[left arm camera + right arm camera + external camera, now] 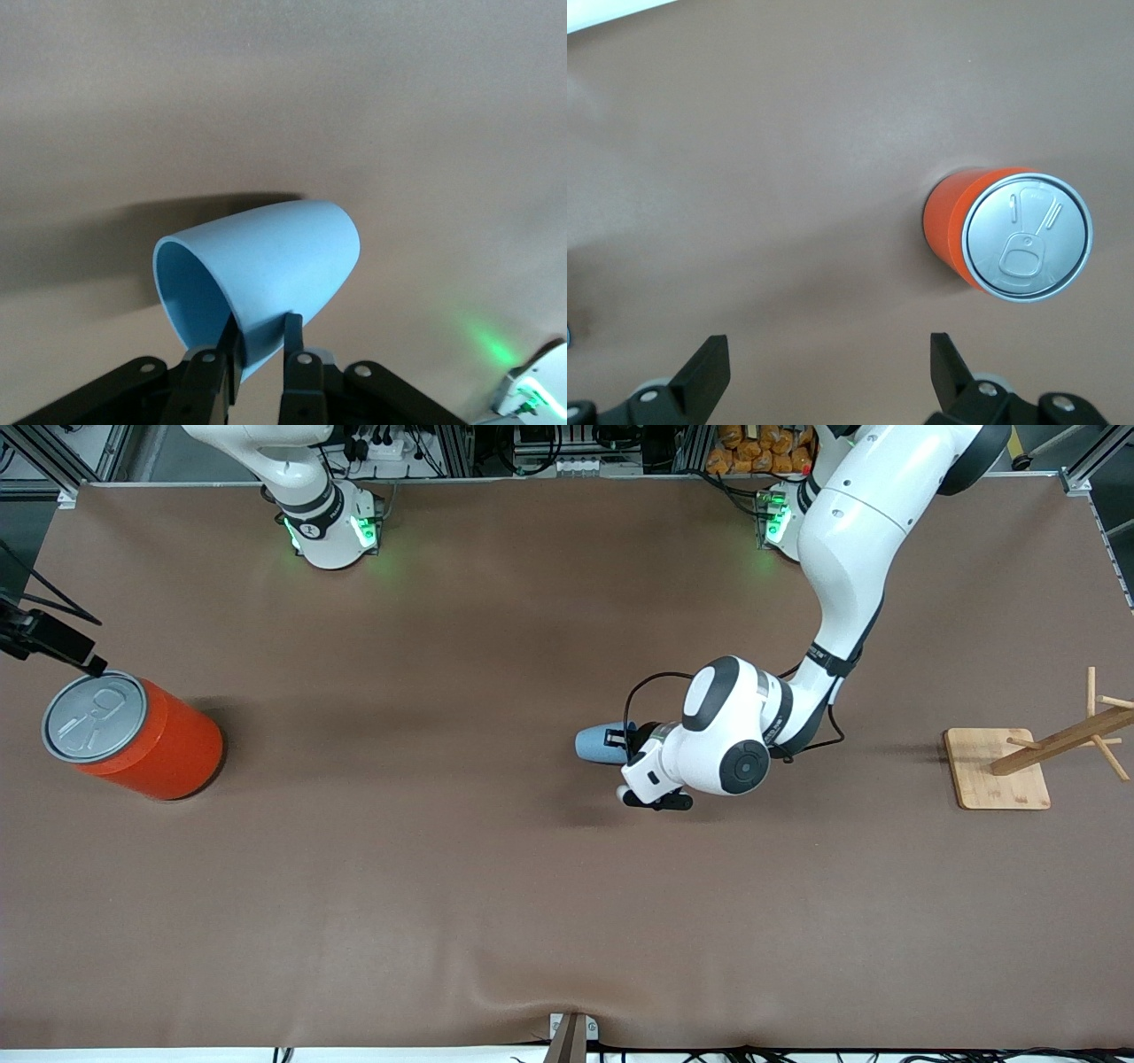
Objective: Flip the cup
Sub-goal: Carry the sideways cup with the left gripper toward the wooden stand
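The light-blue cup [592, 744] is held sideways over the middle of the table, its closed bottom pointing toward the right arm's end. My left gripper [625, 742] is closing on the cup's wall at the rim. In the left wrist view one finger [227, 347] is inside the cup [275, 261] and the other is outside. The cup does not touch the table. My right gripper [828, 354] is open and empty, up over the table near the orange can, and is moving.
A large orange can [133, 737] with a grey pull-tab lid stands upright at the right arm's end; it also shows in the right wrist view [1010, 235]. A wooden peg rack [1032, 760] on a square base stands at the left arm's end.
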Available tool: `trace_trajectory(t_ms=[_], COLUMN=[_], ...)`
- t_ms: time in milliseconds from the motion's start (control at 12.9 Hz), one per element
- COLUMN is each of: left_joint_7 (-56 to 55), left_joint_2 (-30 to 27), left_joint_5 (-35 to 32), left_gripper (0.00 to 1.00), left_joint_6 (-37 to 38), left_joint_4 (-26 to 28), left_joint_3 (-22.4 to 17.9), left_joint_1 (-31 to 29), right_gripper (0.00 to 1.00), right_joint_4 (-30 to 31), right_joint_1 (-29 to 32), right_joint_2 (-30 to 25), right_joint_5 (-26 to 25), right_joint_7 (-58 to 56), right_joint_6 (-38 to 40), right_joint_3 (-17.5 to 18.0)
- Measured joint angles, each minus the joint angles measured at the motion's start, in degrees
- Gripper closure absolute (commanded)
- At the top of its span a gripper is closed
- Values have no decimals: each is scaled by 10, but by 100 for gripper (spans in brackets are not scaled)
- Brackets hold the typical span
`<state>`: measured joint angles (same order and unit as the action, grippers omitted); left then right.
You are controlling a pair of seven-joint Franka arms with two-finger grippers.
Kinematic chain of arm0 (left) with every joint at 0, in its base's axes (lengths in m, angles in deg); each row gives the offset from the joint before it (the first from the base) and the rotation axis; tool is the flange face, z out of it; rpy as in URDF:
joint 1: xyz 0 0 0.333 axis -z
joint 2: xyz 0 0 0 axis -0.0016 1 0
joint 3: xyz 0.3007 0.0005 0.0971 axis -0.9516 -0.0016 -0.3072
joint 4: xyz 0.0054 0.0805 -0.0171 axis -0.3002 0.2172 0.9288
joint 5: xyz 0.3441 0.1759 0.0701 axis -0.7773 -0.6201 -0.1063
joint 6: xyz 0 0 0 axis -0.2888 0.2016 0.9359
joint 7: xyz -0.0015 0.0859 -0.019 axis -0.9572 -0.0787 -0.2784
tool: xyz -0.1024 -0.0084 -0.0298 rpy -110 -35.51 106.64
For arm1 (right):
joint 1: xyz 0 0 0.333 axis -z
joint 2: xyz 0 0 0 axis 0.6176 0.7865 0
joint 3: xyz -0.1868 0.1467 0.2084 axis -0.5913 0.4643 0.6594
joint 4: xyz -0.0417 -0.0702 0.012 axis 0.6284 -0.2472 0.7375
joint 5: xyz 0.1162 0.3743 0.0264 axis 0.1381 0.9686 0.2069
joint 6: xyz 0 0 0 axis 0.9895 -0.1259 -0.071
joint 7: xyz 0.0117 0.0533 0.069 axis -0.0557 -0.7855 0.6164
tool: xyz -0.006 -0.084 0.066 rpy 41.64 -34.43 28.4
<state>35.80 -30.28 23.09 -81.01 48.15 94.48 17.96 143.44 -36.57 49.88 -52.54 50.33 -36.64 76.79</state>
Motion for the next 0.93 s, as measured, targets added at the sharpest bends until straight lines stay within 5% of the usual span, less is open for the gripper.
trace_trajectory(t_ms=[311, 932], left_joint_7=[-2, -53], left_joint_2=[-2, -7], left_joint_5=[-9, -27], left_gripper=[100, 100], left_joint_6=[-4, -22], left_joint_4=[-3, -29], left_joint_3=[-1, -12], left_joint_1=[6, 6], right_gripper=[0, 0], right_joint_4=[-36, -37], right_joint_1=[8, 7], right_joint_2=[2, 3], right_joint_5=[40, 41], right_joint_7=[0, 0], right_joint_6=[29, 43], right_joint_3=[-31, -30])
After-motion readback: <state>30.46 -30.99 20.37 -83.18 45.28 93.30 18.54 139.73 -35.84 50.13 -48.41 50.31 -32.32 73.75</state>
